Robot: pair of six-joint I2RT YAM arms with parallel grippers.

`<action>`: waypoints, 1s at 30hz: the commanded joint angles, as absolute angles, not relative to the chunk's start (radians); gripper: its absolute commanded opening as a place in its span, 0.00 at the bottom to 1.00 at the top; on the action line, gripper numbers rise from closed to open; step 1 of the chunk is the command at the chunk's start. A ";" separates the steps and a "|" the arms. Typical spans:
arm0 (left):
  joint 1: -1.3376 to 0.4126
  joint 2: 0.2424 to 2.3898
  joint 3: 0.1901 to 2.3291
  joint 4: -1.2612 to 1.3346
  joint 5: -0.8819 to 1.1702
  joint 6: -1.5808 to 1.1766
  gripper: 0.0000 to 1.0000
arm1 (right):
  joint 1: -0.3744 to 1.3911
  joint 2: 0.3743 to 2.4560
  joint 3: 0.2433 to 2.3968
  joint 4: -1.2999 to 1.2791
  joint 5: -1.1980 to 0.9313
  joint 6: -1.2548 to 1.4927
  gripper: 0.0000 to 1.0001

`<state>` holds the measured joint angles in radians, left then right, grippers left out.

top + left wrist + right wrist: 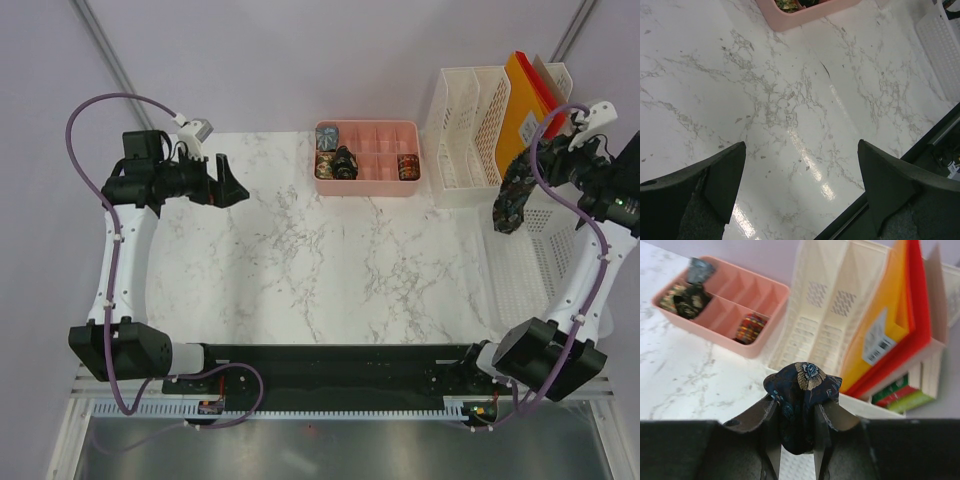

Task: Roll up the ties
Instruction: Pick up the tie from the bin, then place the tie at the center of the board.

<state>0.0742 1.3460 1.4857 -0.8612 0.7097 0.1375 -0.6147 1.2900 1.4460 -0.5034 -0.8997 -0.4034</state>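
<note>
My right gripper (538,165) (801,409) is shut on a dark tie (511,197) (803,382) with floral and speckled patterns. The tie bunches between the fingers and hangs down above the white basket at the table's right edge. Four rolled ties sit in the pink tray (380,185) (735,345): a grey-blue one (328,137) (700,270), a green-beige one, a dark one (344,163) (685,300) and a red-orange one (408,166) (751,329). At the far left, my left gripper (226,181) (801,150) hovers open over bare marble with nothing between its fingers.
A white file rack (465,125) (825,305) holding orange and red folders (528,95) (900,315) stands at the back right. Below the held tie lies a white perforated basket (520,275). A black strip runs along the table's near edge (330,355).
</note>
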 commanded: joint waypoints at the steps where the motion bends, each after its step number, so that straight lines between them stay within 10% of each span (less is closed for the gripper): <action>1: 0.071 1.309 1.465 -0.857 0.735 0.175 1.00 | -0.505 1.244 1.505 -0.525 -1.035 -0.391 0.32; 11: 0.069 1.301 1.434 -0.857 0.744 0.179 1.00 | -0.306 1.253 1.634 -0.577 -1.088 -0.409 0.27; 22: 0.069 1.275 1.378 -0.857 0.729 0.184 1.00 | 0.368 1.374 1.220 -0.387 -0.666 -0.568 0.27; 30: 0.120 1.229 1.253 -0.799 0.775 0.146 1.00 | 0.638 1.644 1.412 -0.277 -0.460 -0.407 0.84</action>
<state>0.0837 1.2720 1.2949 -0.8555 0.7197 0.1482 0.6224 1.6024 1.2095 -0.3824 -0.5537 -0.5037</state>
